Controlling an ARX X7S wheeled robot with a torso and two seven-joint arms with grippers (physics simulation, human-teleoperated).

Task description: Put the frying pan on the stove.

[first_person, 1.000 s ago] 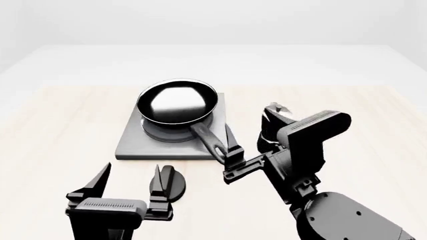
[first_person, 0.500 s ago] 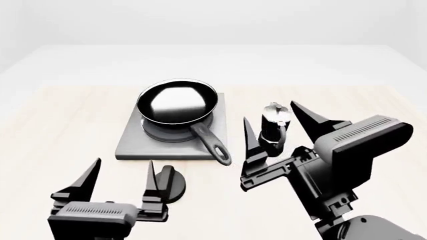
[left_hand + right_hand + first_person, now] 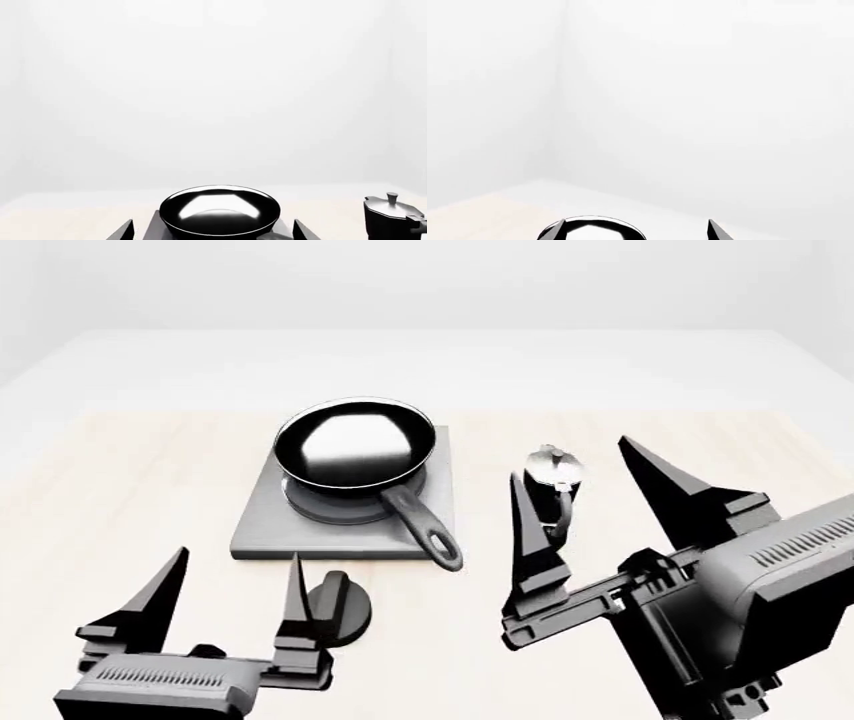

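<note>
The glossy black frying pan [image 3: 354,445] sits on the burner rings of the flat grey stove [image 3: 267,525], its long handle pointing toward me over the plate's near right corner. It also shows in the left wrist view as the frying pan [image 3: 219,210] on the stove [image 3: 152,227], and in the right wrist view as the frying pan [image 3: 594,229]. My left gripper [image 3: 235,570] is open, near the table's front, apart from the stove. My right gripper [image 3: 574,465] is open and raised, right of the handle, holding nothing. Open fingers frame both wrist views: left gripper [image 3: 212,231], right gripper [image 3: 636,230].
A small black-and-silver moka pot [image 3: 550,490] stands right of the stove, seen between my right fingers, and appears as the moka pot [image 3: 390,215] in the left wrist view. A black round knob [image 3: 340,605] lies on the light wooden table beside my left gripper's inner finger.
My right gripper has drawn back from the pan's handle, rising and moving right toward me. The left gripper has also pulled back a little. The pan has stayed on the stove.
</note>
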